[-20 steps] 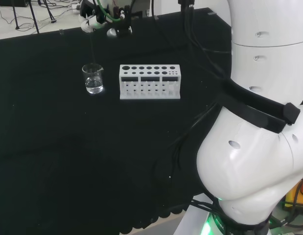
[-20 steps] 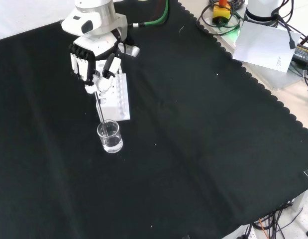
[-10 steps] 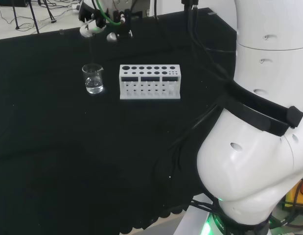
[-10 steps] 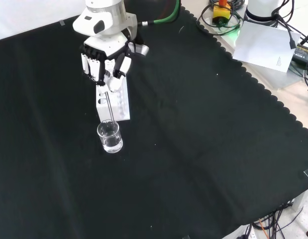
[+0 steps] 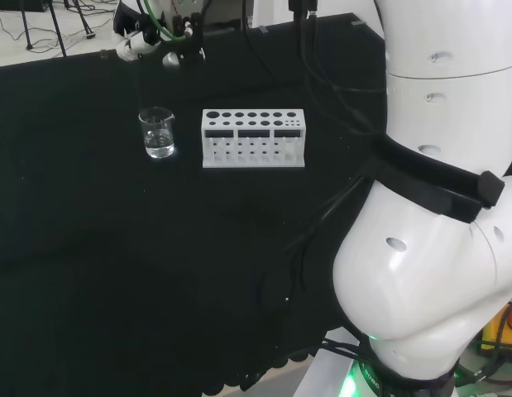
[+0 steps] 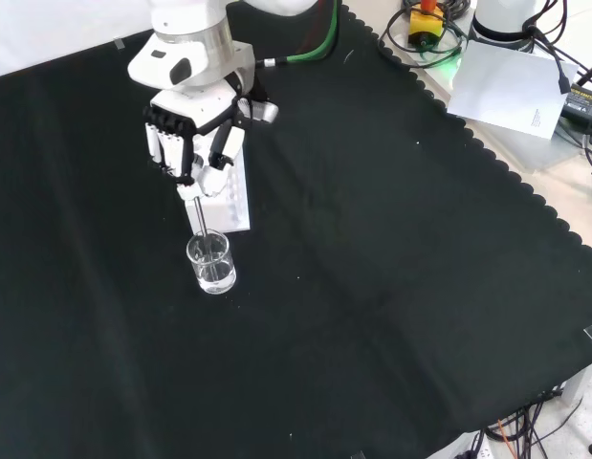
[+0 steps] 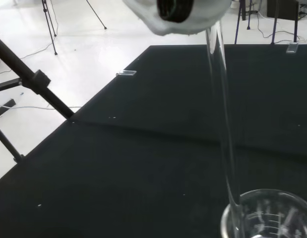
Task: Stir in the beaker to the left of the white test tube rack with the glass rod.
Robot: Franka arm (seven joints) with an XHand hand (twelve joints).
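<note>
- Your hand (image 6: 186,143) hangs above the beaker (image 6: 210,263), fingers curled round the top end of the glass rod (image 6: 198,216); nothing else held.
- Rod runs steeply down from the fingers. Wrist view shows it passing the beaker's rim (image 7: 272,198); the front view shows the lower end inside the beaker.
- Beaker sits on the black cloth (image 6: 391,287) just beside the end of the white test tube rack (image 5: 253,138), to its left in the head view. A little clear liquid in the bottom.
- Handling, as a judgement: rod is thin, stiff, smooth glass, likely slippery and easy to snap. Keep your hold high, near the top end.
- Beaker looks light, clear and fragile; a sideways knock from the rod could tip or slide it. Stir small.
</note>
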